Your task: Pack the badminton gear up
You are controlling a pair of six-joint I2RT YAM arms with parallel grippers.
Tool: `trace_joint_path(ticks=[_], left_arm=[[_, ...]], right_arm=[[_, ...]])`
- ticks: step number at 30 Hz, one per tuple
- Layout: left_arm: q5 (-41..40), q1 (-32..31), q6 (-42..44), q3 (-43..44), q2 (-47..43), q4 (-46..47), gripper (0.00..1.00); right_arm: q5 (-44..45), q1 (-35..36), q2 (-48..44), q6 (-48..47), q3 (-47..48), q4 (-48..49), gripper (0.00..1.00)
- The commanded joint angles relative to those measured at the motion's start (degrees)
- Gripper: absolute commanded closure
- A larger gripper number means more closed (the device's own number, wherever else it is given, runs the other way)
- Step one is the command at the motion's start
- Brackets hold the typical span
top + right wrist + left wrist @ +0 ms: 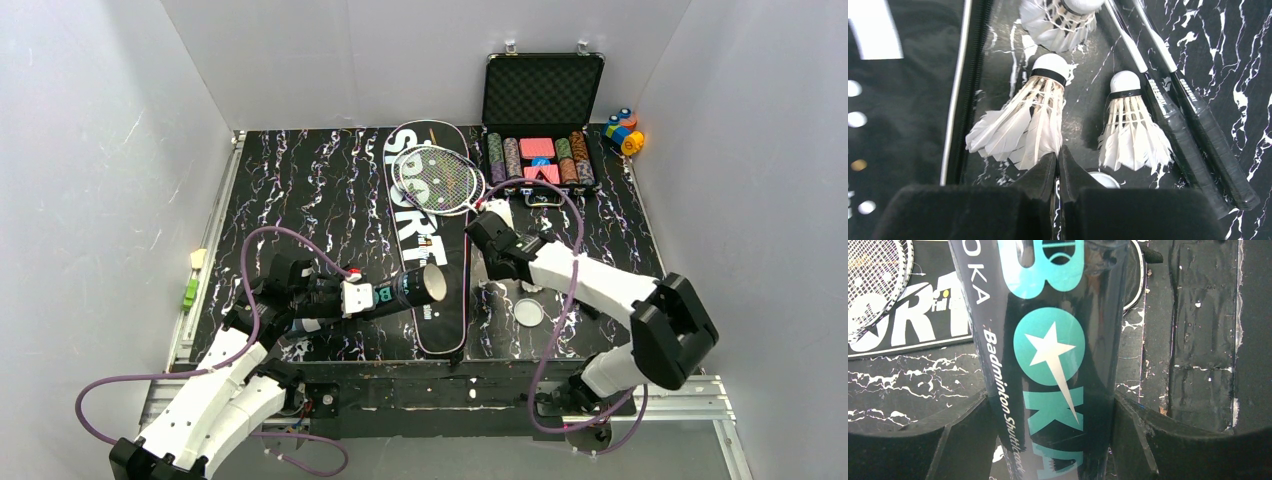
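Shuttlecocks of white feather (pixel 1130 125) lie on the black marbled table (pixel 300 190), just beside the right edge of the long black racket-shaped bag with the white word SPORT (pixel 418 240). They are between this bag and the dark handles of two thin-framed rackets (pixel 440 175), whose heads rest on the far part of the bag.

The right hand (pixel 1057 165) is low over them. Its two fingers are pressed together at the feather edge of the shuttlecock nearest the bag (pixel 1023 125); whether a feather is caught between them, I cannot tell.

The left hand (pixel 1058 440), at the left of the bag, is clenched on the sides of a long black tube with turquoise letters (pixel 405 290). The open mouth of the tube is above the near part of the bag.

A round lid (pixel 529 312) lies flat on the table, right of the bag's near end. An open black case of poker chips (pixel 540 130) stands beyond the bag's far right corner.
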Motion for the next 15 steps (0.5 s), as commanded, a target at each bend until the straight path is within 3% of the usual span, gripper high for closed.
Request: trace_joint_path(ticks=[1,7,15], left_arm=[[1.2,-0.2,-0.7,1.1,-0.6,1.7,0.84],[0.8,-0.2,-0.3,1.2,-0.6,1.8,0.84],[1.7,-0.2,3.1,0.6,-0.3,1.0,0.84]], right_arm=[[0.9,1.7,-6.6,0.8,4.0,-2.7,0.96],[-8.4,1.7,-18.4,1.5,5.3,-7.1,0.99],[-40.9,1.5,-38.4,1.6,8.9,-12.8,0.98]])
